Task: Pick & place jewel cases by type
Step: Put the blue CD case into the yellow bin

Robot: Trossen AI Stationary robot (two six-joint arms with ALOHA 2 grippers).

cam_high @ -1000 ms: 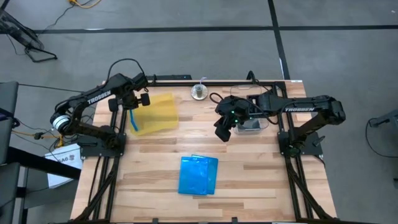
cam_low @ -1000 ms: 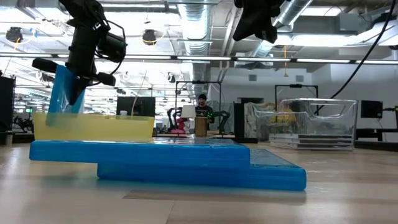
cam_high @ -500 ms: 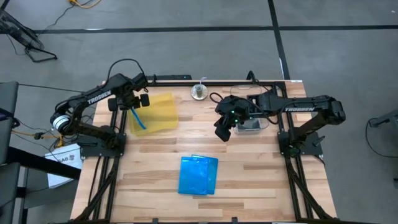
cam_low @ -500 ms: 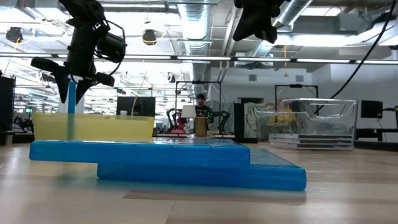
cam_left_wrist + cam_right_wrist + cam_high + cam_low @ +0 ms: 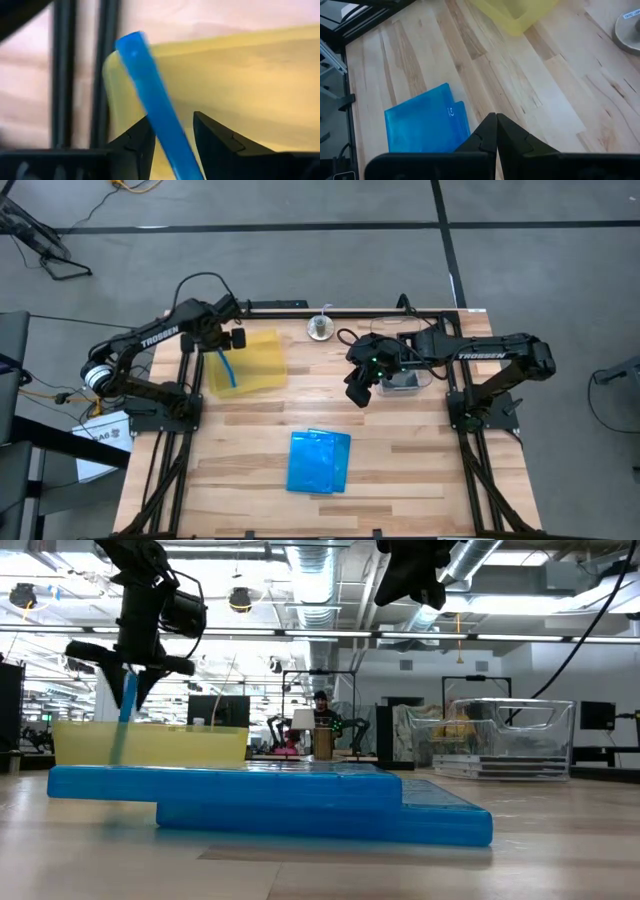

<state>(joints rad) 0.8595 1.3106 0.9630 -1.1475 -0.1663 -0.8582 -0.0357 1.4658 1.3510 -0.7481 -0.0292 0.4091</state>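
Observation:
My left gripper (image 5: 220, 343) hangs fingers-down over the left end of the yellow tray (image 5: 258, 360), open. A translucent blue jewel case (image 5: 150, 95) stands on edge between its fingers. The case slants down into the tray (image 5: 180, 745); its lower end is hidden behind the tray wall. Two more blue jewel cases (image 5: 318, 460) lie flat and overlapping on the table near the front. My right gripper (image 5: 357, 394) is shut and empty, held high over the table's middle, right of centre. My left gripper's fingers come from above, one on either side of the blue case's upper part (image 5: 165, 135). A gap shows between the case and one finger (image 5: 215, 142). The case runs close along the other finger (image 5: 142, 145); I cannot tell whether they touch.
A clear tub (image 5: 405, 380) stands at the back right, under my right arm. A small round metal object (image 5: 320, 328) sits at the table's far edge. Bare wood lies between the tray and the flat blue cases (image 5: 425, 125).
My left gripper has opened and rolled slightly over the tray without leaving its place. The blue case, held higher before, has sunk with its lower end into the tray and now slants between the fingers.

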